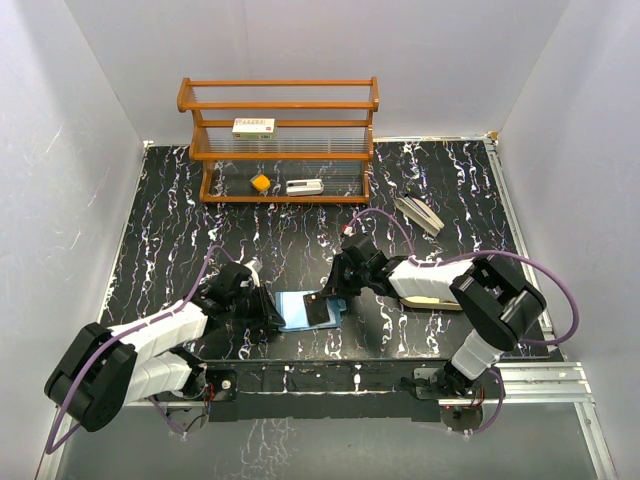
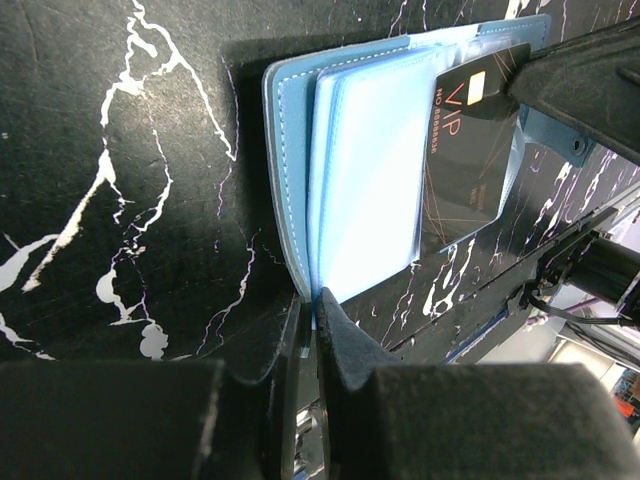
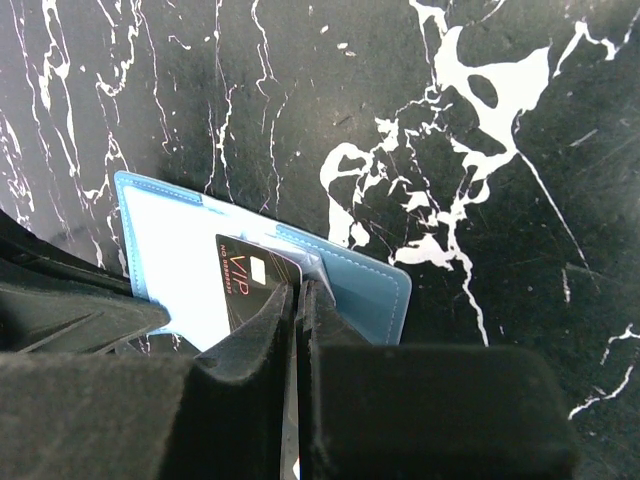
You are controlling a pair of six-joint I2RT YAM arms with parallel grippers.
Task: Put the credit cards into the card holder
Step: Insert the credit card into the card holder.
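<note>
The blue card holder (image 1: 297, 308) lies open on the black marble table near the front edge, its light blue inside up. My left gripper (image 1: 268, 312) is shut on the holder's near edge (image 2: 312, 300), as the left wrist view shows. My right gripper (image 1: 335, 292) is shut on a black "VIP" credit card (image 3: 250, 285). It holds the card tilted over the holder's (image 3: 365, 290) inner leaves, one corner at a pocket. The card also shows in the left wrist view (image 2: 475, 150). A few pale grey cards (image 1: 420, 215) lie at the back right.
A wooden rack (image 1: 278, 140) stands at the back with a white box with red marks (image 1: 253, 126), a small orange thing (image 1: 261, 182) and a grey-white thing (image 1: 304, 186). A tan oval tray (image 1: 435, 298) sits under my right arm.
</note>
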